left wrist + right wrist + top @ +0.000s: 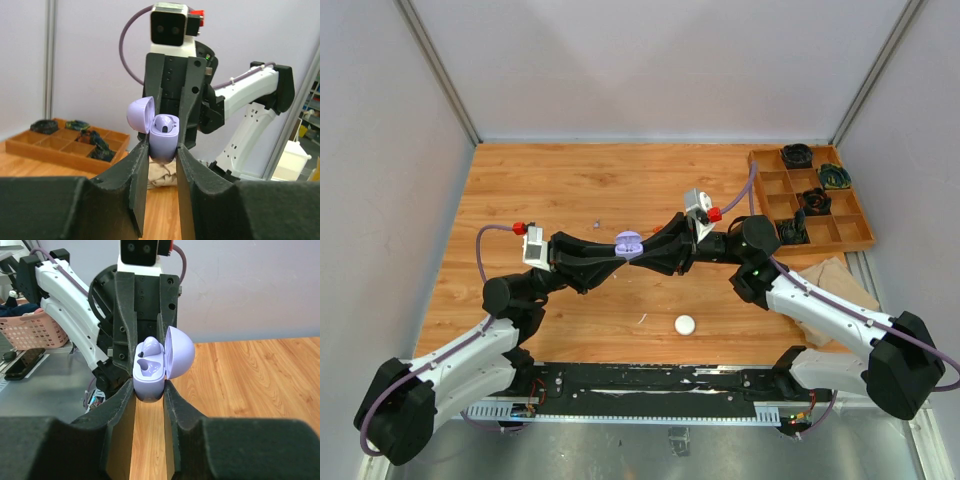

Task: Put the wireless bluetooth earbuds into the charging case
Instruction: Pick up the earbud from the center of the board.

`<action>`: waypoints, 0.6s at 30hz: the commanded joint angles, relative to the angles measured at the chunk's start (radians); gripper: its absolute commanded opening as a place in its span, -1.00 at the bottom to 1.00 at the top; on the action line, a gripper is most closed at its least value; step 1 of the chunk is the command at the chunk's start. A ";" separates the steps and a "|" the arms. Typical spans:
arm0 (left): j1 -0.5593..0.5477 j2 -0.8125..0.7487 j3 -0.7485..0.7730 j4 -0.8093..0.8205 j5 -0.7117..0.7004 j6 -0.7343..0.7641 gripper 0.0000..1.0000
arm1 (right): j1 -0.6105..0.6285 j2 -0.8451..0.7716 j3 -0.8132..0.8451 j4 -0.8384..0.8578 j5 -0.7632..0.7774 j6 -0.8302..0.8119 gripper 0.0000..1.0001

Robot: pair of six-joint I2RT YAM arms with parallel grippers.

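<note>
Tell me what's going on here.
Both arms meet above the table. The left gripper and right gripper are each closed on the lilac case, which has its lid open. One earbud sits inside, and the slot beside it looks empty. A white puck lies on the table below.

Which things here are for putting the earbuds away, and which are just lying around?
For the job:
- lilac charging case, open, gripped by the left gripper and the right gripper
- earbud seated inside it

Just lying about:
- white puck
- wooden tray holding dark bits
- beige cloth
</note>
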 commanded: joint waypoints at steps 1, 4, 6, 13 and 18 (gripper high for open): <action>-0.007 -0.084 -0.006 -0.197 -0.066 0.091 -0.28 | -0.035 -0.053 -0.030 -0.026 0.082 -0.056 -0.84; -0.007 -0.136 0.009 -0.376 -0.148 0.128 -0.01 | -0.049 -0.077 -0.048 -0.070 0.106 -0.093 -0.85; -0.007 -0.166 0.024 -0.516 -0.215 0.146 0.12 | -0.057 -0.098 -0.061 -0.116 0.130 -0.132 -0.85; -0.007 -0.170 0.125 -0.914 -0.496 0.160 0.39 | -0.062 -0.170 -0.115 -0.247 0.265 -0.255 -0.85; -0.005 -0.057 0.250 -1.132 -0.678 0.155 0.45 | -0.063 -0.216 -0.179 -0.265 0.353 -0.291 -0.85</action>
